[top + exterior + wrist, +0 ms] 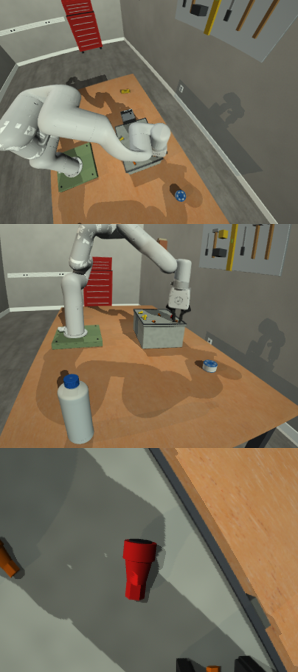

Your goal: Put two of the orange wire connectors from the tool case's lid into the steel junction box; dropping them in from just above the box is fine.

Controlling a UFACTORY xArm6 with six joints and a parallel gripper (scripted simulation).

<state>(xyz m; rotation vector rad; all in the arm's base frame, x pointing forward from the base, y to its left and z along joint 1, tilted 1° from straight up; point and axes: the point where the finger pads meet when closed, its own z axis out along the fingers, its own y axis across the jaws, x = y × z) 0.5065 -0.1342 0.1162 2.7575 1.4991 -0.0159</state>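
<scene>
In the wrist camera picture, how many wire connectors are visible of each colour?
Red connectors: 1
Orange connectors: 2, the second one at the bottom edge
Total: 3

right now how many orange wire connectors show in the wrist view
2. One orange connector lies at the left edge of the view; another peeks between the tool's fingers at the bottom. More may be hidden.
</scene>
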